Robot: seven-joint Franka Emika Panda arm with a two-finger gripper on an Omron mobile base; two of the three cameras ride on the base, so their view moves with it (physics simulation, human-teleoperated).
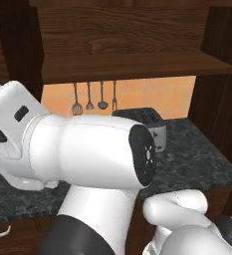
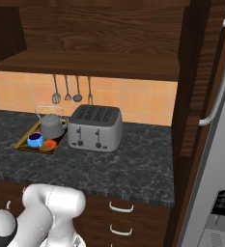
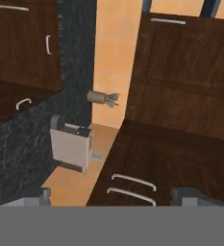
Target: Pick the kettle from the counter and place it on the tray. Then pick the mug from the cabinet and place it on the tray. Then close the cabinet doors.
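- Pointing along a sideways-rolled scene, the gripper shows two dark fingertips near opposite corners of the hand view's lower edge; they stand wide apart with nothing between them.
- Ahead of the fingertips in the hand view: a dark wood door with two curved silver pulls, an orange tiled wall, and a boxy grey appliance against a black marbled surface.
- Arm: its thick white links cross the left base view from the left edge to the centre, covering much of the counter on that side; the tray area is hidden behind them.
- Toaster: partly visible past the arm's dark joint cap in the left base view; seen whole in the right base view as a silver four-slot box, just right of the tray.
- Tray: gold-rimmed, lying on the counter near the tiled wall, left of the toaster.
- Kettle: upright on the tray's far part, wire handle arched above it, just beside the toaster.
- Mug: blue, on the tray in front of the kettle, beside the orange-red patch.
- Cabinet: open above the counter, its plank shelf bare in both base views.
- Utensils: four hang on the tiles under the shelf, behind kettle and toaster.
- Refrigerator: grey, at the right edge of the right base view.
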